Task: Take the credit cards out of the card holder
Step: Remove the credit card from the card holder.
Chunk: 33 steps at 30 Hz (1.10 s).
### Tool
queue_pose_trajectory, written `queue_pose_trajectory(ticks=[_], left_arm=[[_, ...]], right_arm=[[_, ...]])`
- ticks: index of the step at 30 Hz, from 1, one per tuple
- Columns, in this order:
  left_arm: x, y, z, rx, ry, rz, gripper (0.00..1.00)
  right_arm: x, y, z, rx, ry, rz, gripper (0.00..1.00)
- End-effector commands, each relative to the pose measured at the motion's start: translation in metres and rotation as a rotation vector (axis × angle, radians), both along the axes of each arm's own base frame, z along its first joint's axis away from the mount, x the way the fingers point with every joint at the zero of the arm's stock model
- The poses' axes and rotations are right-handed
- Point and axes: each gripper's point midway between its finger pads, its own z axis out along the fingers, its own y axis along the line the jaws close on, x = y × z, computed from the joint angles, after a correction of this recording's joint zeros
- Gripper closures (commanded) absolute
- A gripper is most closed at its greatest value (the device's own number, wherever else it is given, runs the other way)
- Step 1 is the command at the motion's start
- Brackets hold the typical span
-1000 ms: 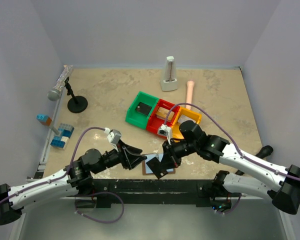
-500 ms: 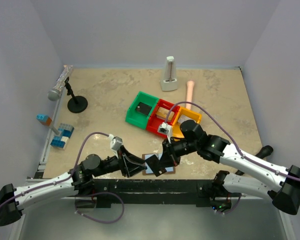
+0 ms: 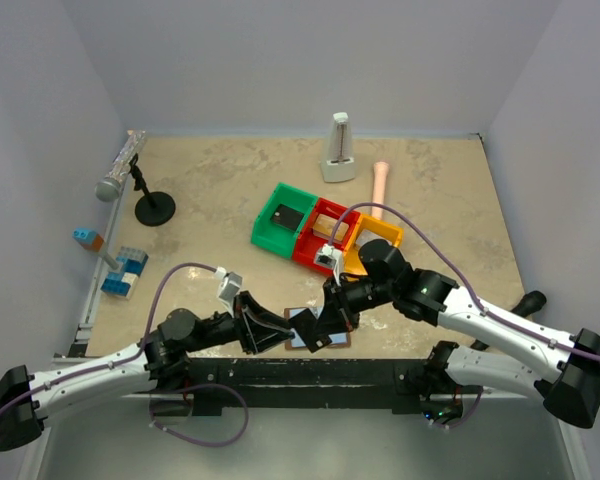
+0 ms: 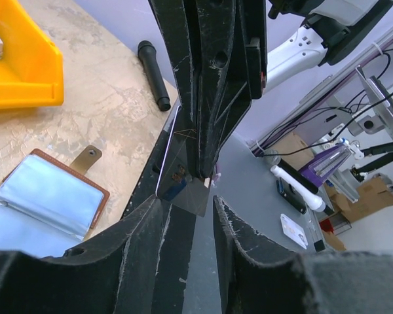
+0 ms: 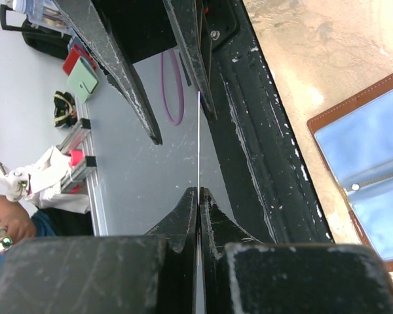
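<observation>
The card holder (image 3: 332, 338) lies open at the table's near edge, brown rim, pale blue panels; it also shows in the left wrist view (image 4: 46, 196) and the right wrist view (image 5: 373, 170). My right gripper (image 3: 327, 322) is shut on a dark credit card (image 3: 310, 328) and holds it above the holder's left part; in the right wrist view the gripper (image 5: 198, 191) grips the card (image 5: 198, 144) edge-on. My left gripper (image 3: 283, 330) is open. In the left wrist view the gripper (image 4: 187, 206) has its fingers on either side of the card's (image 4: 183, 176) lower corner, not touching.
Green (image 3: 283, 217), red (image 3: 320, 235) and yellow (image 3: 375, 245) bins stand behind the holder. A microphone on a stand (image 3: 120, 170), blue blocks (image 3: 125, 272), a white object (image 3: 338, 150) and a pink cylinder (image 3: 380, 185) lie farther off. The black mounting rail (image 3: 280, 370) runs along the near edge.
My left arm has moved slightly toward the near edge, bringing its open fingers up to the held card. The right gripper has stayed almost in place with the card.
</observation>
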Motion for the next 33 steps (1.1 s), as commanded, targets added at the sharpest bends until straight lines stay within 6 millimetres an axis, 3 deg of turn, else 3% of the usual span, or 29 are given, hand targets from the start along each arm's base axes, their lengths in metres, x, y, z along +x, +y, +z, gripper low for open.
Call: queue_pose_trajectory(ticks=[1, 15, 33], left_arm=[[-0.0033, -0.0018, 0.0041, -0.033, -0.018, -0.026, 0.59], [-0.003, -0.0022, 0.002, -0.041, -0.017, -0.025, 0.68], [-0.0002, -0.0021, 0.0065, -0.059, -0.024, -0.01, 0.96]], right_arm=[[-0.0012, 0.0068, 0.0168, 0.063, -0.019, 0.022, 1.0], [-0.0034, 0.0087, 0.0127, 0.066, 0.005, 0.034, 1.0], [-0.0067, 0.0079, 0.0113, 0.069, 0.017, 0.049, 1.0]])
